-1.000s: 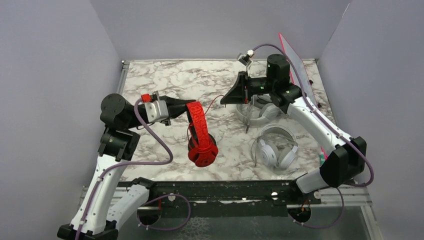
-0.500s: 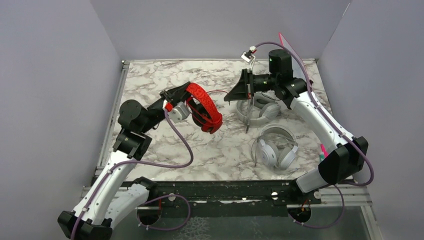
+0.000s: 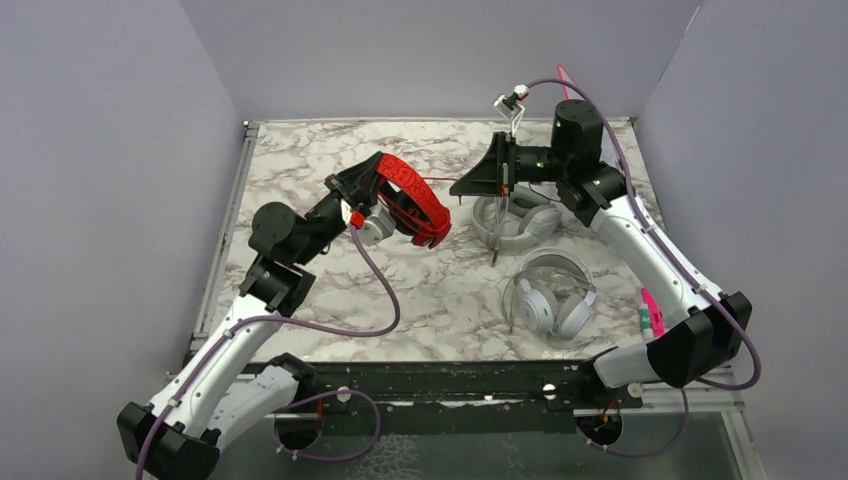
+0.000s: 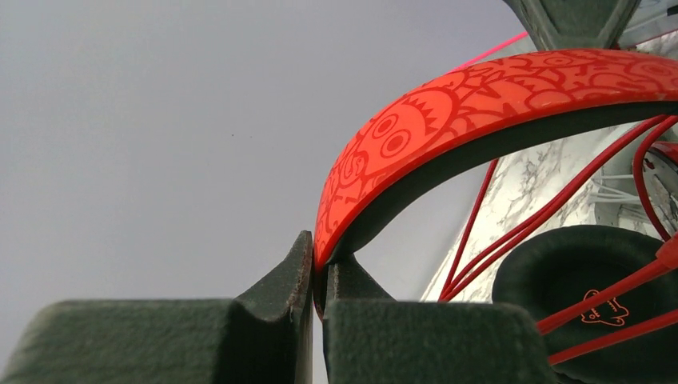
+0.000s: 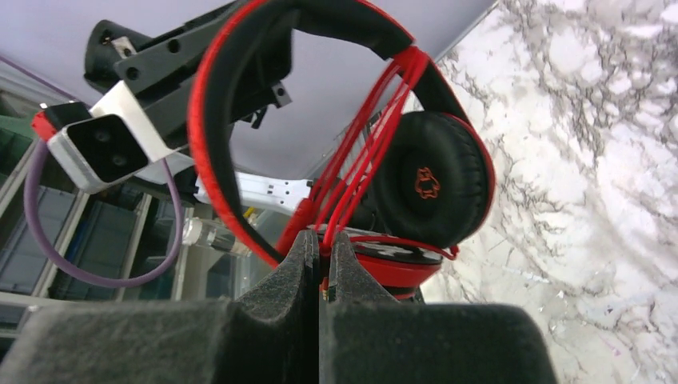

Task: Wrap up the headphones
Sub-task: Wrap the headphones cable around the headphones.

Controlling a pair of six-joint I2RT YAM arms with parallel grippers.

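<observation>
Headphones (image 3: 415, 195): left fingers (image 4: 268, 328) pinch band (image 4: 480, 104); right fingers (image 5: 268, 328), cable (image 5: 357, 160)

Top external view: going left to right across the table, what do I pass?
left gripper → red headphones → right gripper → grey headset → pink object. The white headset overlaps the grey one sideways, so it is left out of the order.
</observation>
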